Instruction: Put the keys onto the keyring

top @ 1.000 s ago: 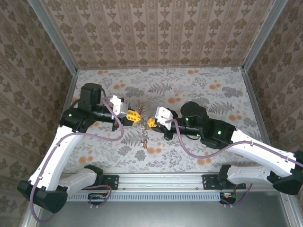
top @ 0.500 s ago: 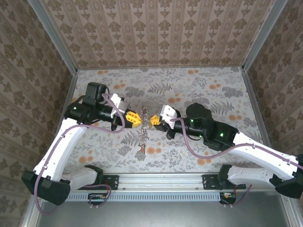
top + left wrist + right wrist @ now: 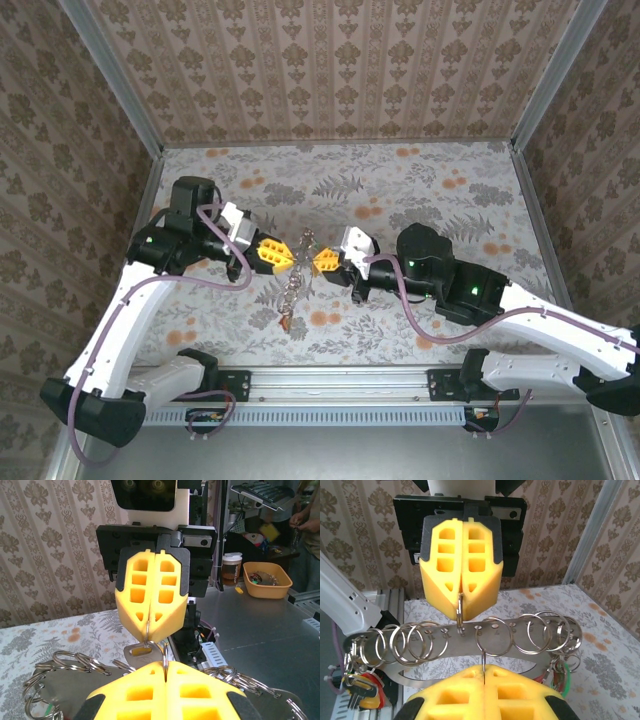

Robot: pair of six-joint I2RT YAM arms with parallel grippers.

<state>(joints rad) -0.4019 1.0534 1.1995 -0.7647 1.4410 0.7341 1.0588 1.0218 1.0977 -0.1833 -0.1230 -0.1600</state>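
The keyring is a curved steel plate (image 3: 520, 630) with a row of holes carrying several split rings, held off the table between both arms (image 3: 298, 262). My left gripper (image 3: 272, 253) is shut on one split ring (image 3: 460, 611), seen edge-on at its own tips (image 3: 165, 652). The right gripper (image 3: 325, 260) faces it, shut on a thin metal loop (image 3: 483, 657) hooked into a larger ring (image 3: 492, 637). A silver key head (image 3: 137, 651) shows just under the right gripper's tips. More keys with red and orange tags (image 3: 362, 692) hang from one end, a green tag (image 3: 565, 675) from the other.
Floral table cover (image 3: 420, 180) lies below, with patterned walls on three sides and an aluminium rail (image 3: 340, 385) at the near edge. Beyond the cell, an orange bowl (image 3: 267, 580) and a cup (image 3: 232, 567) stand on a metal bench.
The two grippers have risen a little. The hanging keys swung toward the lower left. Both grippers stay shut.
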